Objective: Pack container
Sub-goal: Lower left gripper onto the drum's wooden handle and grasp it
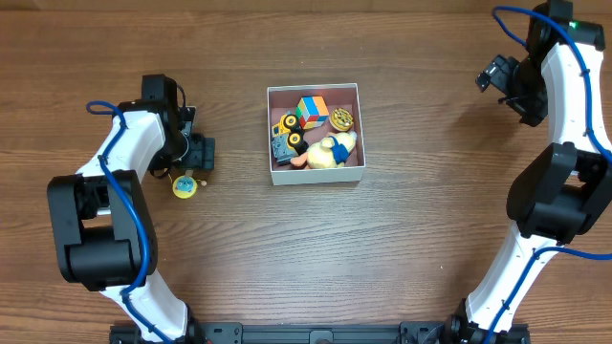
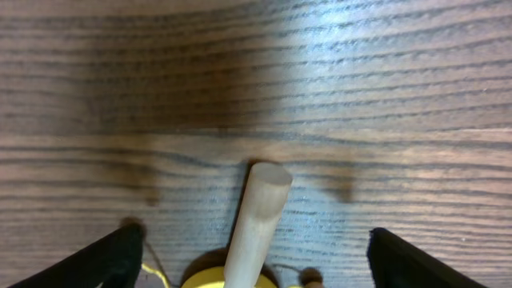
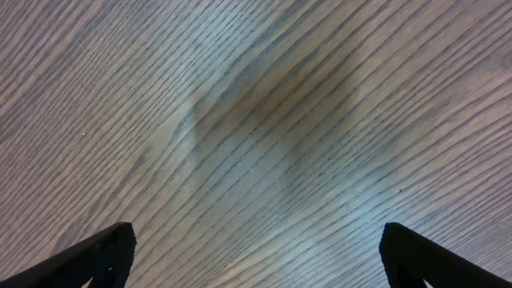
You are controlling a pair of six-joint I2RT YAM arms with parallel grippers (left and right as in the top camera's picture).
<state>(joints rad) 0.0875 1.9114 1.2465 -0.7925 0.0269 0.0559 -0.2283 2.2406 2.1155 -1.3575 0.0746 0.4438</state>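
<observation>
The container (image 1: 317,176) sat near the centre of the table (image 1: 402,248), slightly toward the far side, with its square white walls aligned to the table edges. Its pinkish-maroon floor showed in the far-left corner and in gaps around the toys; they covered the rest.

Inside, a multicoloured cube (image 1: 311,111) lay against the far wall. A round patterned disc (image 1: 342,119) lay to its right, close to the right wall. A yellow toy vehicle (image 1: 288,125) sat at the left side, with a blue-grey toy (image 1: 283,146) just nearer than it. A pale yellow figure (image 1: 335,150) filled the near-right corner, and a small orange piece (image 1: 300,161) touched the near wall beside it.

Well to the left of the container, a yellow round toy (image 1: 184,185) lay on the table. The left wrist view showed a pale wooden peg (image 2: 258,224) rising from its yellow body.

The left gripper (image 1: 198,151) hung just beyond that toy, on its far side. In the wrist view its fingers (image 2: 104,260) were spread wide. The peg stood between them and touched neither.

The right gripper (image 1: 501,76) hung at the far right of the table, well apart from the container. Its fingers (image 3: 92,256) were likewise spread, with only bare wood grain between them. Neither gripper held anything.
</observation>
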